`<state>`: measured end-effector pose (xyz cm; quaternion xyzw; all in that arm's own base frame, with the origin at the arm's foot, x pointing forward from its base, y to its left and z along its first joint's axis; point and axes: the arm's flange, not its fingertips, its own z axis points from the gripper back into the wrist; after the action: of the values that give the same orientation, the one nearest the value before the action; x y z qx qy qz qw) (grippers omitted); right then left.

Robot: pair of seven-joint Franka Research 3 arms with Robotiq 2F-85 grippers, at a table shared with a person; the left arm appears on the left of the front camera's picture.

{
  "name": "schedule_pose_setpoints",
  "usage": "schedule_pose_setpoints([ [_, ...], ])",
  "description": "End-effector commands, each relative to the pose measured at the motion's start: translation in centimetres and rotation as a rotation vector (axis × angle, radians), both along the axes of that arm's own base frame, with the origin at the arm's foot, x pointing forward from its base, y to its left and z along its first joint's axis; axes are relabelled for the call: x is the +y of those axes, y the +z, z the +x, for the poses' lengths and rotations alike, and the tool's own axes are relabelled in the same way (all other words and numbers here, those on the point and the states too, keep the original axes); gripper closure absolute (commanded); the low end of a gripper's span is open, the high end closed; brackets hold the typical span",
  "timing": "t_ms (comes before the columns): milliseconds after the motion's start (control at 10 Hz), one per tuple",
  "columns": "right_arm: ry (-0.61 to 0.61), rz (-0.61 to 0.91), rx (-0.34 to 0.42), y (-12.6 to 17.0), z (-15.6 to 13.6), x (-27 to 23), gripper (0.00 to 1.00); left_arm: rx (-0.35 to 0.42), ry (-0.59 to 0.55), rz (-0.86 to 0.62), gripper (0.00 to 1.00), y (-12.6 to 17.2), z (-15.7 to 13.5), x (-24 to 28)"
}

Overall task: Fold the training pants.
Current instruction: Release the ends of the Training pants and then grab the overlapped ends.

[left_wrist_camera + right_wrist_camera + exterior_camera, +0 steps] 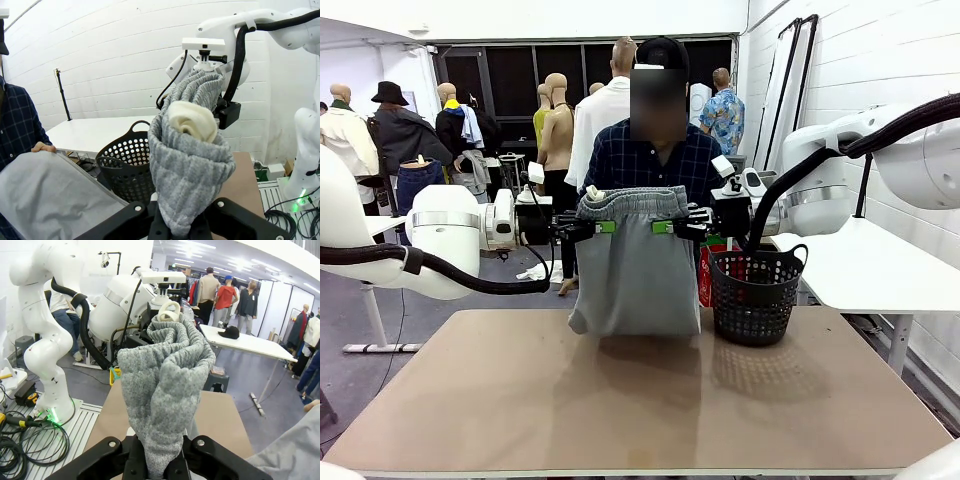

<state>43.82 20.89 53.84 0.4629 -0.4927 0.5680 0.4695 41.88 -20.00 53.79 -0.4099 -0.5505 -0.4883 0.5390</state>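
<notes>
Light grey training pants (pixel 635 265) hang waistband-up over the far half of a tan table (pixel 620 400), stretched between two white robot arms. The gathered waistband runs level across the top, and the fabric falls in a broad, slightly creased panel. Its lower edge sits low over the tabletop; whether it touches cannot be told. The left end effector (pixel 590 227) grips the garment at nine o'clock, just under the waistband, and the right end effector (pixel 675 227) grips it at three o'clock. Both are clamped tight on the cloth. In each wrist view a thick bunch of ribbed grey jersey rises from between the closed black fingers toward the opposite arm. A cream drawstring end curls out of the fold in the left wrist view. A black perforated basket (pixel 755 295) stands on the table at three o'clock of the pants, just beside them. Behind the garment, at twelve o'clock, a person (pixel 655 160) in a dark checked shirt stands at the table's far side. In the left wrist view one hand (pixel 44 147) rests on the upper edge of smooth grey cloth.
</notes>
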Motion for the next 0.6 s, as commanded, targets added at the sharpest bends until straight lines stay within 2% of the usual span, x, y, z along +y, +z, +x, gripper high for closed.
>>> schedule_pose_setpoints([
  [0,0.004,0.003,-0.001,0.13,-0.14,0.22,1.0,-0.004,0.01,-0.006,1.0,0.12,-0.3,-0.03],
  [500,0.004,0.003,-0.001,0.13,-0.14,0.22,1.0,-0.004,0.01,-0.006,1.0,0.12,-0.3,-0.03],
])
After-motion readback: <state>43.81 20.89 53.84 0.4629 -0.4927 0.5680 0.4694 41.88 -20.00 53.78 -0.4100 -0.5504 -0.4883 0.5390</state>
